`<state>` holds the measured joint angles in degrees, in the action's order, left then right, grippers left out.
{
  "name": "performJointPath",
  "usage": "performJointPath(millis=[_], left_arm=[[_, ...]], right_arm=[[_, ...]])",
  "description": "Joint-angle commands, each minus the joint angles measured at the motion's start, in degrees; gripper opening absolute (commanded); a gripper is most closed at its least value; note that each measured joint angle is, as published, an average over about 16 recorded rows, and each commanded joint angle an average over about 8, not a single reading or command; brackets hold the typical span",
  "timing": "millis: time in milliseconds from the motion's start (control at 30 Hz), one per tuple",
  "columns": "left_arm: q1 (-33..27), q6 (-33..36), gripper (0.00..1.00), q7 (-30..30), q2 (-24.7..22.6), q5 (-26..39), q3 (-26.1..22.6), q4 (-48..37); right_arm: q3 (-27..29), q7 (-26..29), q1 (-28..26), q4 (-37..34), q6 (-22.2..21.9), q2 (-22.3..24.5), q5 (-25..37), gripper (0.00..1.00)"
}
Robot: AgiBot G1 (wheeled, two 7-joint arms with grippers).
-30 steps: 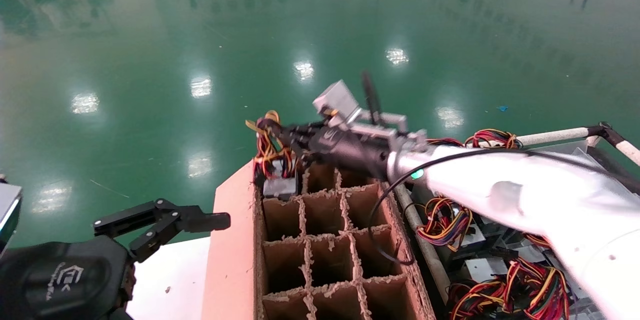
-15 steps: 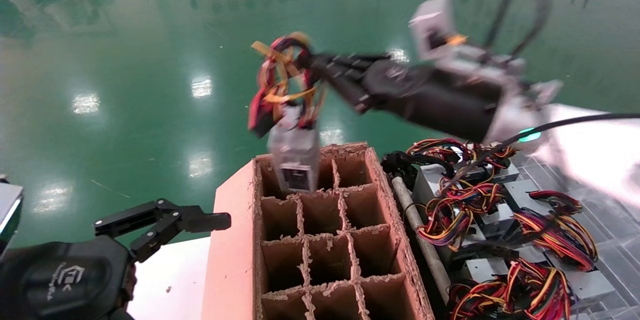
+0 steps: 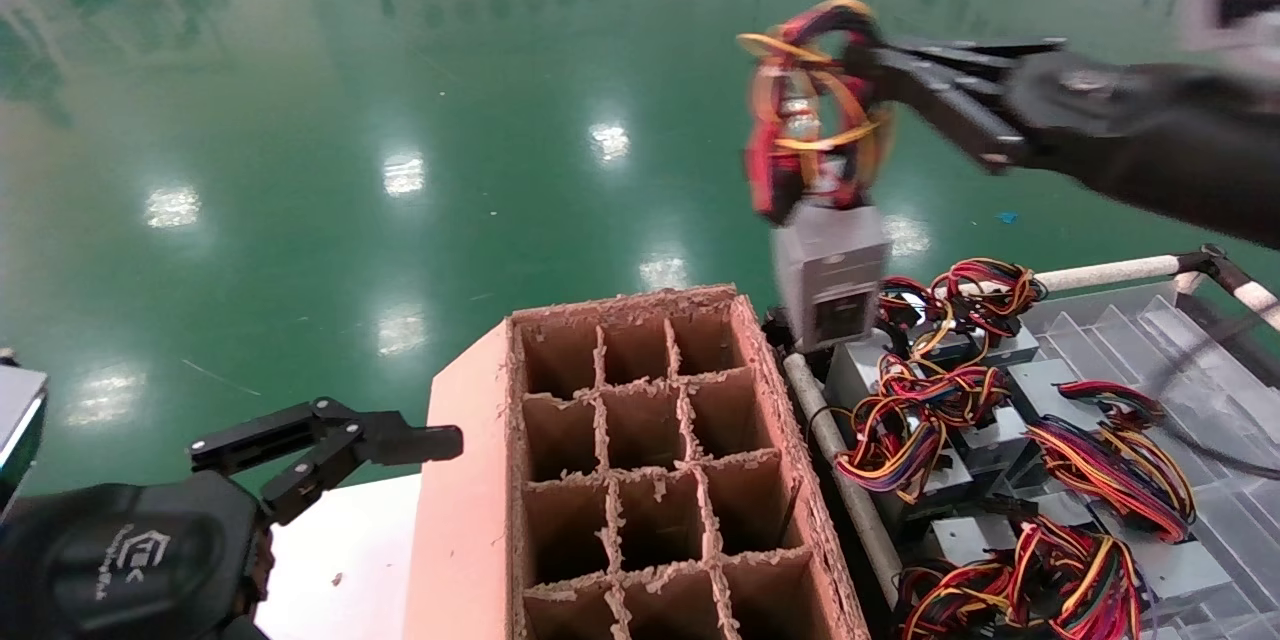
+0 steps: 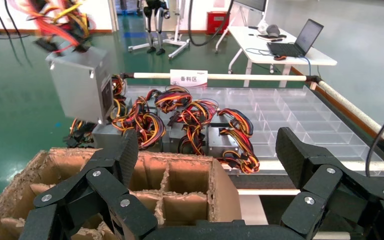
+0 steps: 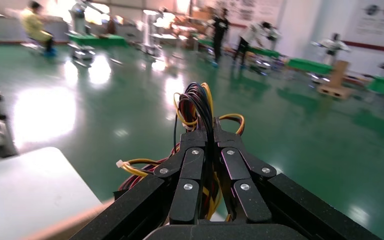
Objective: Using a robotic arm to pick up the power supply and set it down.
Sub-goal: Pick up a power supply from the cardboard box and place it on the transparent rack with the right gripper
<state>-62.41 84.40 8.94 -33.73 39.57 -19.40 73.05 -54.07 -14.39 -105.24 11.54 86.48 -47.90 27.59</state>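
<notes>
Left gripper [image 3: 330, 440]: parked low at our left beside the cardboard box, fingers [image 4: 107, 172] spread wide apart, holding nothing.

Cardboard box [image 3: 465, 480]: one, divided into open cells. We count three cells across and at least four rows in the head view; all visible cells appear empty, though the nearest row is cut off.

Power supply [image 3: 830, 270]: one in hand, a grey metal box hanging in the air by its wire bundle [image 3: 810, 110], past the box's far right corner and above the near edge of the tray. It touches nothing below.

Right gripper [image 3: 880, 70]: raised high at our right, fingers [image 5: 200, 165] clamped together on the coloured wires, not on the metal case.

Tray [image 3: 1150, 320]: one clear compartmented tray with a white rail, holding further power supplies [image 3: 960, 410]; we make out about five wire bundles, but the tangle hides the exact number.

Step in hand, as we judge it: carrying the unit to its set-down spot. Since it dangles from wires, we would move slowly, let the swing die, lower until the case rests flat, then release.
</notes>
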Motion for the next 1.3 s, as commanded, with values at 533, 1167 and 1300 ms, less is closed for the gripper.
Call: performJointPath(millis=[533, 1167, 1300], left_arm=[[-0.01, -0.01, 1.00, -0.01, 0.01, -0.01, -0.02, 0.00], [-0.01, -0.02, 1.00, -0.02, 0.02, -0.03, -0.04, 0.00], [-0.01, -0.02, 1.00, -0.02, 0.02, -0.03, -0.05, 0.00]], right_arm=[[-1.22, 2.70, -3.16, 3.14, -0.79, 19.74, 3.65, 0.00], [-4.15, 5.12, -1.15, 6.73, 3.50, 36.99, 7.65, 0.00], [-5.03, 5.62, 1.16, 8.62, 4.43, 40.29, 6.28, 0.00]])
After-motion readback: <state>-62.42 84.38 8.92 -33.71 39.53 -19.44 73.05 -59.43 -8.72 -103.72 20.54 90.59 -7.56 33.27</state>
